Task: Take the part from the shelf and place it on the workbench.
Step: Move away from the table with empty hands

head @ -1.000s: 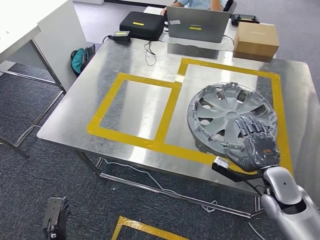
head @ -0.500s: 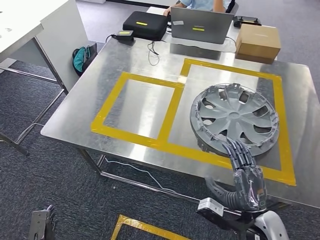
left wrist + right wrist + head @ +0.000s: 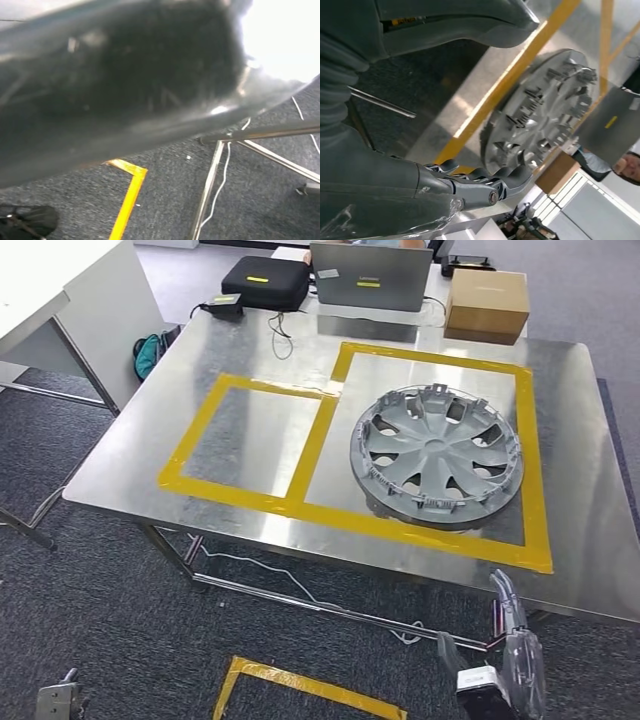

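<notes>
While the right hand [image 3: 521, 665] hangs empty with fingers apart, well short of the wheel cover [image 3: 436, 453], a light, stiff, clip-edged plastic part is judged best gripped at its rim.

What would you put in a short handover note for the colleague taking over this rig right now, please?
Right hand: holds nothing, fingers apart, below the near table edge, off the part.
Left hand: hangs low by the floor; its state cannot be told.
Part: the grey wheel cover lies flat on the steel workbench, inside the larger yellow-taped square, nothing touching it.
Done: the part is placed and released.
Left: apparently nothing on this part; check that it sits fully inside the tape.
</notes>
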`<state>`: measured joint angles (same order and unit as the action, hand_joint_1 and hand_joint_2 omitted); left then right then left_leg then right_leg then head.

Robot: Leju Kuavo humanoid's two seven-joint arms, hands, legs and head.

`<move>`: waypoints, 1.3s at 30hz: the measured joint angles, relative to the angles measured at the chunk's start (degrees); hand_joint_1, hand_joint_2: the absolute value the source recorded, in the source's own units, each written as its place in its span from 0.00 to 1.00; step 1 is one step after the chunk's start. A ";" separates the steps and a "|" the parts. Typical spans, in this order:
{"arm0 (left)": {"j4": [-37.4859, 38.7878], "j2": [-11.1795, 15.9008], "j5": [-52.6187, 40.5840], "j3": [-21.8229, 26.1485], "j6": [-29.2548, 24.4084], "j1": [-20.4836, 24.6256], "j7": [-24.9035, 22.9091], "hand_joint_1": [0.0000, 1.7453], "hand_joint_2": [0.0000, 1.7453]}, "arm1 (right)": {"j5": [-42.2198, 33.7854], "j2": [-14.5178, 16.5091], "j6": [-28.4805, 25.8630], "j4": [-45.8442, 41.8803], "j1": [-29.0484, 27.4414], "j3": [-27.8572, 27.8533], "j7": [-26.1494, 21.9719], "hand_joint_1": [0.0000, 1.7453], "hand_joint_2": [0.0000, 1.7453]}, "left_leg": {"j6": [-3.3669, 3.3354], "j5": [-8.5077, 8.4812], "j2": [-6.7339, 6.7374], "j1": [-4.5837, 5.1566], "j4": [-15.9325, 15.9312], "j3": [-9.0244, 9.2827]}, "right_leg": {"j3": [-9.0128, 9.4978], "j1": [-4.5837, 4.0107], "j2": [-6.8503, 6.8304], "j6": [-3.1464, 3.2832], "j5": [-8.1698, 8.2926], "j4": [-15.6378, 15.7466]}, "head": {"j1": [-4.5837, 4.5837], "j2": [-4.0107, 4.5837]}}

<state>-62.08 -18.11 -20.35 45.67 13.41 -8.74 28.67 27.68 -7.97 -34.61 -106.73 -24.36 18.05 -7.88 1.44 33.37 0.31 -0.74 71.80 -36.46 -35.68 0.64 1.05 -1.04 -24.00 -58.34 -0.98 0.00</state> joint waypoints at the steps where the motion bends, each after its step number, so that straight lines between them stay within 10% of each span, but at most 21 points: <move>1: -0.01 -0.01 -0.05 0.32 0.16 0.18 0.03 0.00 0.00 | 0.27 -0.01 -0.45 0.44 -0.33 0.01 0.22 0.00 0.00 | -0.36 -1.52 -0.10 0.11 -3.09 2.42 | -0.62 -0.06 0.17 -0.16 0.56 0.00 | -0.01 0.00; 4: -0.14 -0.01 -0.24 1.01 0.68 0.89 0.14 0.00 0.00 | 1.61 -0.05 -1.58 1.41 -0.84 -0.01 1.67 0.00 0.00 | -1.20 -2.66 -0.72 0.55 -14.44 10.39 | -1.77 -0.32 0.52 -0.91 2.16 -0.06 | -0.02 0.00; 8: -0.21 -0.11 -0.56 1.54 0.79 1.42 0.32 0.00 0.00 | 4.60 -0.32 -3.18 4.13 -1.46 0.02 5.23 0.00 0.00 | -2.33 -3.63 -0.42 0.86 -16.76 10.45 | -2.31 -0.06 0.34 -2.18 2.94 0.18 | 0.10 0.00; 13: -0.13 -0.14 -0.54 1.95 0.19 1.58 0.32 0.00 0.00 | 4.38 -0.55 -3.83 11.06 -1.60 -0.25 7.42 0.00 0.00 | -3.41 -6.69 0.34 0.99 -16.71 7.02 | -5.23 -0.01 -0.49 -3.05 -8.37 -13.85 | -0.08 0.00; 15: -0.02 -0.14 -0.46 2.09 -0.09 1.61 0.32 0.00 0.00 | 3.82 -0.55 -3.77 13.77 -1.55 -0.36 7.55 0.00 0.00 | -3.37 -7.84 0.57 1.17 -16.53 5.46 | -3.11 -0.08 -0.51 -2.96 -6.89 -15.00 | -0.07 0.00; 19: 0.69 -0.03 -0.39 2.25 -1.27 1.99 0.32 0.00 0.00 | 1.84 -0.52 -3.32 20.24 -0.62 -1.14 7.73 0.00 0.00 | -2.72 -9.69 0.80 1.46 -16.28 3.82 | 8.64 -0.52 -0.96 -2.09 -4.86 -0.04 | 0.00 0.00; 21: 1.33 0.08 -0.39 2.28 -1.74 2.26 0.32 0.00 0.00 | 0.90 -0.50 -3.22 23.58 -0.23 -1.53 7.09 0.00 0.00 | -2.11 -10.56 0.86 1.48 -16.21 3.50 | 10.29 -0.78 -1.08 -1.53 -5.68 3.38 | 0.02 0.00; 24: 2.02 0.24 -0.40 2.39 -1.93 2.38 0.34 0.00 0.00 | 0.58 -0.43 -3.22 26.85 0.00 -1.71 6.64 0.00 0.00 | -1.00 -8.82 0.52 1.23 -14.66 2.56 | 8.85 -0.56 -1.18 -0.04 -4.26 3.58 | 0.13 0.00; 28: 2.65 0.36 -0.40 2.45 -2.04 2.61 0.34 0.00 0.00 | 0.52 -0.28 -3.17 29.04 0.27 -1.82 6.60 0.00 0.00 | 0.09 0.93 0.01 0.73 -2.12 -0.76 | 5.77 -0.37 -1.16 0.60 -1.54 3.52 | 0.49 0.00; 31: 3.13 0.42 -0.51 2.46 -2.56 2.81 0.32 0.00 0.00 | -1.56 0.13 -1.33 30.70 0.52 -2.19 6.86 0.00 0.00 | 0.52 -2.08 0.01 0.33 -2.08 2.14 | 3.00 -0.10 -1.09 -0.05 0.40 2.91 | 0.49 0.00; 35: 4.39 0.52 -0.82 2.57 -3.82 3.55 0.25 0.00 0.00 | -9.66 1.85 5.29 37.56 2.00 -4.87 4.39 0.00 0.00 | 0.37 -3.58 0.36 -0.02 -16.01 11.42 | 0.44 -0.14 -1.56 -1.40 2.05 1.35 | 0.69 0.00; 39: 6.72 0.78 -1.47 3.32 -5.01 3.97 0.12 0.00 0.00 | -13.90 4.59 12.60 50.71 5.03 -8.99 4.03 0.00 0.00 | -2.12 -4.55 -0.21 0.43 -16.90 10.03 | -0.65 0.33 -2.01 -2.47 1.72 0.55 | 0.65 0.00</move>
<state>-55.36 -17.33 -21.81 48.99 8.40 -4.78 28.79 13.79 -3.38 -22.01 -56.02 -19.33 9.05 -3.85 -0.68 28.83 0.10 -0.31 54.90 -26.43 -36.33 0.97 -0.96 -3.51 -22.28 -57.78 -0.33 0.00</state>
